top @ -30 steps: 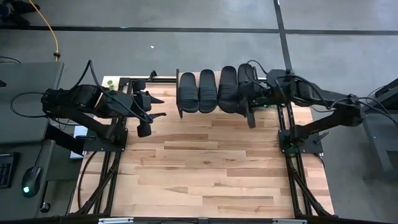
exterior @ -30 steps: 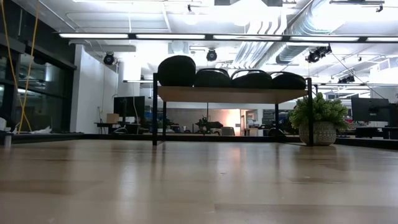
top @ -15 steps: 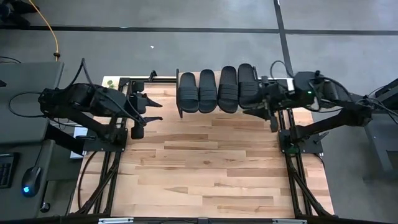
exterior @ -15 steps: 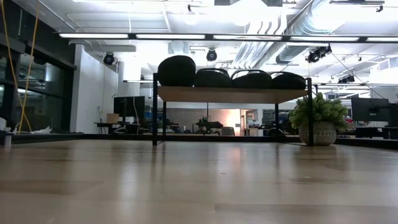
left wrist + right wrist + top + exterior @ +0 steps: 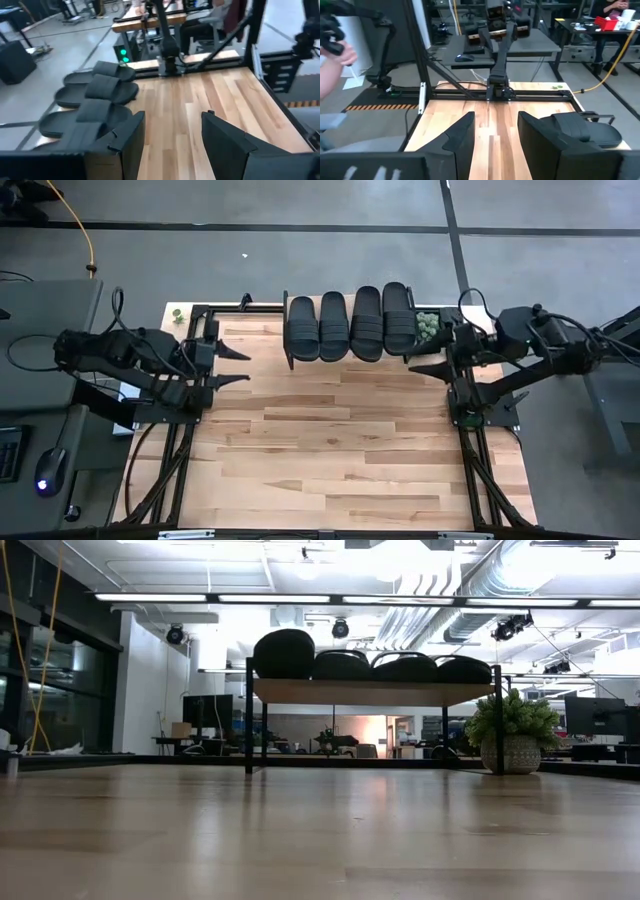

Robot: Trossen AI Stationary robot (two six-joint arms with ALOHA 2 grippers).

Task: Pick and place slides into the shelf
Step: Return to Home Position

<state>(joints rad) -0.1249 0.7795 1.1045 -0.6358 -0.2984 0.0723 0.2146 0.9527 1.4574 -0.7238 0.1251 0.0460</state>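
While slides [image 5: 348,325] line the shelf [image 5: 370,691] | left gripper [image 5: 237,366], right gripper [image 5: 428,356]: spread, empty, at table [image 5: 340,450] edges

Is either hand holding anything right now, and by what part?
Nothing is held. The left hand and right hand are both open and empty at the table's sides; all four slides lie on the shelf.
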